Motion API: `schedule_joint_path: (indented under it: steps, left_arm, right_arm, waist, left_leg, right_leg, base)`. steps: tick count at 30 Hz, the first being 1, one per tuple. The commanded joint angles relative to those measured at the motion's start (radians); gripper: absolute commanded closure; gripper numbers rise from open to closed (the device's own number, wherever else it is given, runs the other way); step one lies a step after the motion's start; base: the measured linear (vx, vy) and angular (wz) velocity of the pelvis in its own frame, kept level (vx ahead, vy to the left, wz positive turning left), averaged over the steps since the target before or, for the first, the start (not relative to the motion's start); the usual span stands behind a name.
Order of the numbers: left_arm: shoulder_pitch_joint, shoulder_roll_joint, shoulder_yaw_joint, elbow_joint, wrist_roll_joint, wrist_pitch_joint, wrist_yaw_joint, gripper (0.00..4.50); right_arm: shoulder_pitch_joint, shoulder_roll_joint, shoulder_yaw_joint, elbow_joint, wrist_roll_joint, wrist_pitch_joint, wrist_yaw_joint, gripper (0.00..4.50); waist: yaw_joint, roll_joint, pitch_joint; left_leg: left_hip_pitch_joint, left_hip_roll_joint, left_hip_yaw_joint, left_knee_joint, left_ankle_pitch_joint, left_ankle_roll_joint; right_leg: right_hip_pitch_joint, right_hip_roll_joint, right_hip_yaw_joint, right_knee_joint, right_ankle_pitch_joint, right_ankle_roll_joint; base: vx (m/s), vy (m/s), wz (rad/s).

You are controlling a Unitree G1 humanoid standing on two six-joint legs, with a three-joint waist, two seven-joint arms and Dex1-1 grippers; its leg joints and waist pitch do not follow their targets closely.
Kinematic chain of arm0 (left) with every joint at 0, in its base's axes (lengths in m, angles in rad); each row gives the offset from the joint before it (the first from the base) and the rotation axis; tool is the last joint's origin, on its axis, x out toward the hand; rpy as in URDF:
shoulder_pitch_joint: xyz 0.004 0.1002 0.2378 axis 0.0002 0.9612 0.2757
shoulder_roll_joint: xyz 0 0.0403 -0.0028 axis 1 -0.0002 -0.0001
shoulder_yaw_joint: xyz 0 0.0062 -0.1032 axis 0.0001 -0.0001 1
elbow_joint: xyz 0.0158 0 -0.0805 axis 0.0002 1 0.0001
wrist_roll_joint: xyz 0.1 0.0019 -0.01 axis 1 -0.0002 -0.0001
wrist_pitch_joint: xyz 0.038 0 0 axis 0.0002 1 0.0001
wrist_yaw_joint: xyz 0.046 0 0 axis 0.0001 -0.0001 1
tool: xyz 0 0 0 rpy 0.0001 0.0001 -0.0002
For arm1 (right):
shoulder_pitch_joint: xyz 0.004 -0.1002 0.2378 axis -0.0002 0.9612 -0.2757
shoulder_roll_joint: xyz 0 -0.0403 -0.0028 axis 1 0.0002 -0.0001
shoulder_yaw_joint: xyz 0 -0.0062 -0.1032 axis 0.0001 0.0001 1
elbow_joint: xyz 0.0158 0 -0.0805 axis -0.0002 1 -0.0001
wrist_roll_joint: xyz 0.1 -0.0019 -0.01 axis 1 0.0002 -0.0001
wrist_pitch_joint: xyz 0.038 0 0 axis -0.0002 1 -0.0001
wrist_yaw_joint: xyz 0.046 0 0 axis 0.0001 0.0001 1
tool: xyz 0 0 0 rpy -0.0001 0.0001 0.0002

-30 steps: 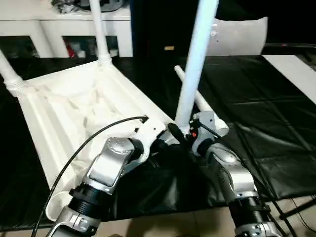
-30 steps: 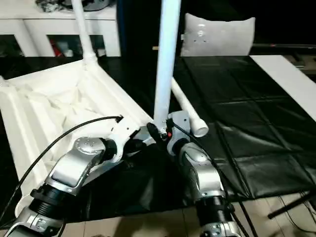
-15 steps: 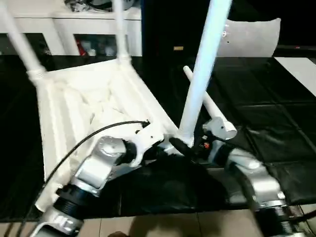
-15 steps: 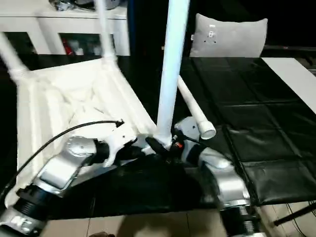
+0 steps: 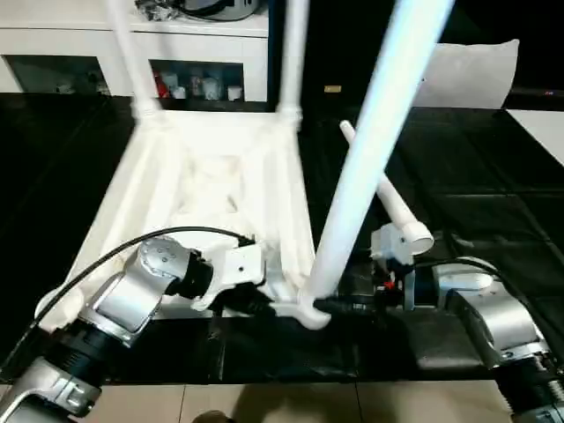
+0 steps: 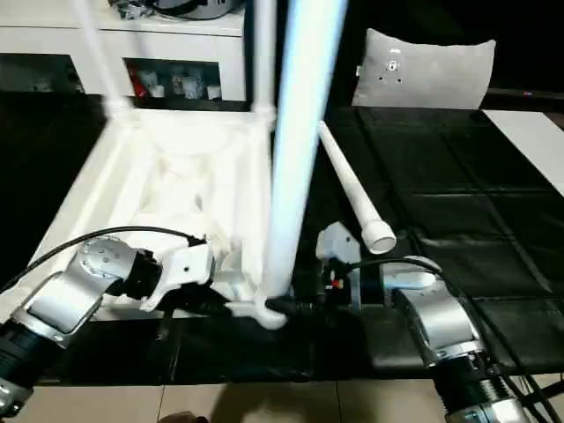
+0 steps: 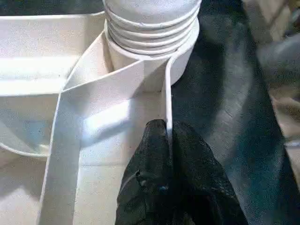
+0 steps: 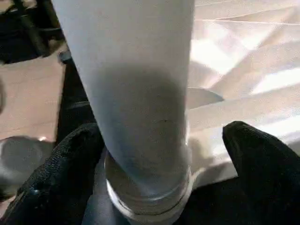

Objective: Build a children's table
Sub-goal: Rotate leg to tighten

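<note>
Now left gripper (image 7: 166, 140) pinched on tabletop (image 5: 220, 176) rim; right gripper (image 8: 154, 154) wide open, straddling leg (image 5: 370, 167), not gripping. Risk: half-seated leg tips from corner socket (image 7: 150, 28).

One upturned top (image 5: 211, 176). Four legs: three upright in corner sockets, at 11 o'clock (image 5: 132, 62), 12 o'clock (image 5: 293, 53) and 5 o'clock (image 5: 370, 159), and one loose leg (image 5: 388, 198) lying at 3 o'clock. One pillow (image 6: 427, 70) at 1 o'clock. Two pincers, left (image 5: 256, 304) and right (image 5: 339, 306).

Upturned table top (image 5: 211, 176) left; loose leg (image 5: 383, 189) lying right; pillow (image 5: 467, 75) far right; cabinet (image 5: 132, 44) behind.
</note>
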Motion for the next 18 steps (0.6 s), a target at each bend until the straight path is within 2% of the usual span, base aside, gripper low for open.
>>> schedule_joint_path:
  steps: [1, 9, 18]
  left_arm:
    - [-0.020, 0.014, -0.065, 0.008, 0.015, -0.049, -0.083, 4.50]
    - [-0.050, 0.011, -0.087, 0.055, 0.022, -0.109, -0.127, 4.50]
    - [-0.065, 0.007, -0.096, 0.087, 0.022, -0.140, -0.133, 4.50]
  right_arm:
    - [-0.009, -0.017, 0.016, 0.014, -0.011, -0.016, 0.036, 0.34]
    - [-0.021, -0.010, 0.060, 0.019, -0.013, -0.029, 0.071, 1.00]
    - [-0.021, 0.004, 0.080, 0.031, -0.032, -0.056, 0.071, 1.81]
  waist:
    - [-0.007, 0.003, -0.060]
    - [-0.007, 0.000, -0.058]
    - [-0.007, -0.001, -0.057]
  left_leg:
    - [0.019, 0.054, -0.013, -0.066, -0.211, 0.047]
    - [0.019, 0.055, -0.013, -0.066, -0.215, 0.039]
    - [0.020, 0.056, -0.013, -0.067, -0.227, 0.034]
  right_leg:
    - [0.042, -0.077, 0.045, -0.074, -0.184, -0.215]
    - [0.042, -0.078, 0.045, -0.073, -0.203, -0.214]
    - [0.041, -0.080, 0.046, -0.075, -0.221, -0.211]
  base:
    - [0.000, 0.000, 0.00]
    - [0.000, 0.000, 0.00]
    - [0.000, 0.000, 0.00]
